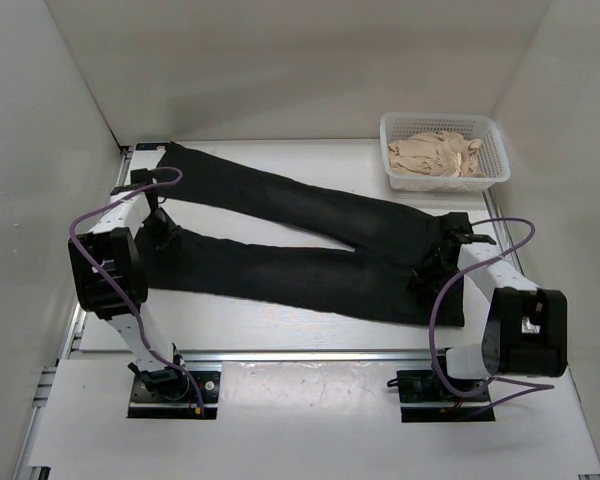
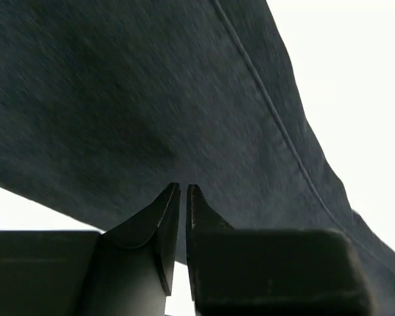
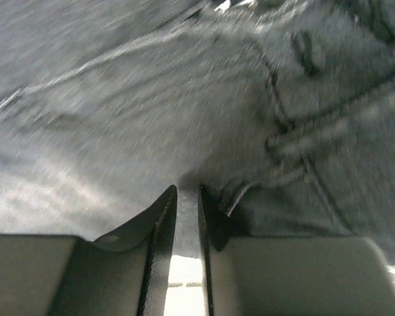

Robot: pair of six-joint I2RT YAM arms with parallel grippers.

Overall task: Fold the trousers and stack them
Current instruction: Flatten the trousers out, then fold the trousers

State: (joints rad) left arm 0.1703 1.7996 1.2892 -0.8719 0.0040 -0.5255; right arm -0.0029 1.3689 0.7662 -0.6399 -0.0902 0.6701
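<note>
The black trousers (image 1: pixel 300 235) lie spread flat on the white table, legs fanning to the left and waist to the right. My left gripper (image 1: pixel 160 228) is at the hem end of the near leg. In the left wrist view its jaws (image 2: pixel 183 186) stand almost together, tips against the dark fabric (image 2: pixel 151 99) near its edge. My right gripper (image 1: pixel 428 268) sits on the near side of the waist. The right wrist view shows its jaws (image 3: pixel 187 189) narrowly apart, with grey-looking cloth (image 3: pixel 151 99) filling the gap and puckering at the tips beside a belt loop (image 3: pixel 286 141).
A white mesh basket (image 1: pixel 501 172) holding a beige cloth pile (image 1: pixel 435 155) stands at the back right, just beyond the waist. White walls close in the table on the left, back and right. A metal rail (image 1: pixel 310 355) runs along the near edge between the arm bases.
</note>
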